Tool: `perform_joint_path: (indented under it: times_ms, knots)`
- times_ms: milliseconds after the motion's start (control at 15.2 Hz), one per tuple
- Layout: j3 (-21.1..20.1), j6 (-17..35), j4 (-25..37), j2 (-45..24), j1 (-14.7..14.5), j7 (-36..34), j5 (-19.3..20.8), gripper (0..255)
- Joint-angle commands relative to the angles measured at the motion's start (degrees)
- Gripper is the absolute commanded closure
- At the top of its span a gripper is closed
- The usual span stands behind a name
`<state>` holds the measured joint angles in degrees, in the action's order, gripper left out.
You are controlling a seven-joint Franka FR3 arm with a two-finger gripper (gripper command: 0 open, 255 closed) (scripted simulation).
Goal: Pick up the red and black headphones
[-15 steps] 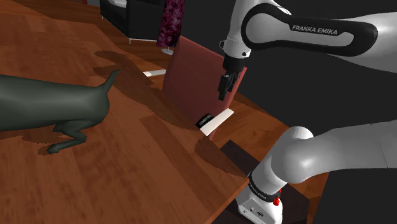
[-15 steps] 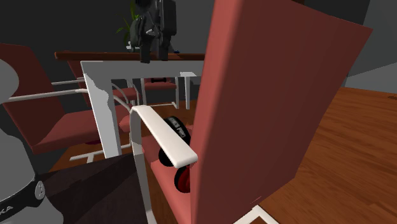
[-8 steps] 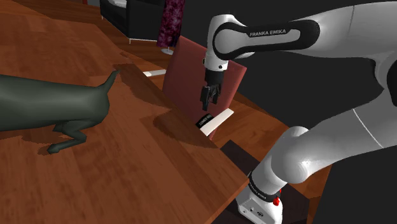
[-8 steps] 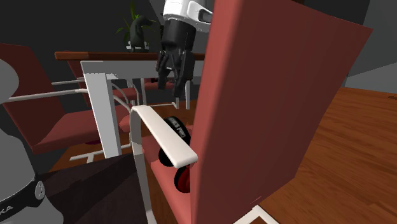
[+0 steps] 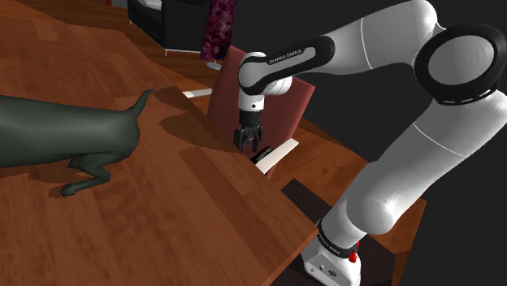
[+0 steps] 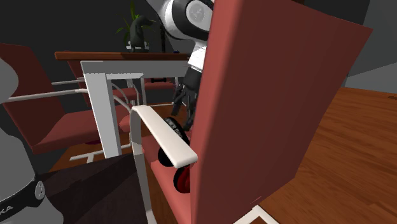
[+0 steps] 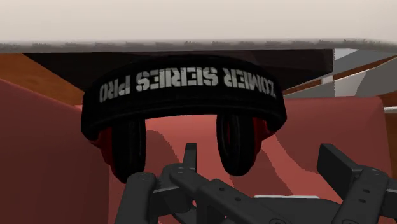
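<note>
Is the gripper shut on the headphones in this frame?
No: in the wrist view the gripper has its fingers standing apart, and the headphones rest on the red chair beyond them, untouched.

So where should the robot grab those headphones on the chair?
Probably the black headband: it is a thin arch that the open gripper can close across, while the ear cups are fat. Come down from above, keeping clear of the white armrest close by.
</note>
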<state>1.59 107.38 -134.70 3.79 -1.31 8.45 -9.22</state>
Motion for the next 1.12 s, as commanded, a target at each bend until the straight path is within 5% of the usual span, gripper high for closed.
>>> perform_joint_path:
  times_ms: [0, 198, 858, 924, 1056]
  knots:
    - [0.03, 0.98, 1.53, -4.89, -0.13, 0.42, -2.41, 0]
    - [-0.2, 2.09, 4.44, -12.45, -0.1, 1.28, -5.99, 0]
    - [-0.46, 7.29, 3.83, -17.3, -0.12, 2.72, -6.88, 0]
    - [-0.45, 7.33, 3.88, -17.38, -0.11, 2.74, -6.88, 255]
    - [-0.44, 7.31, 3.82, -17.32, -0.11, 2.75, -6.87, 255]
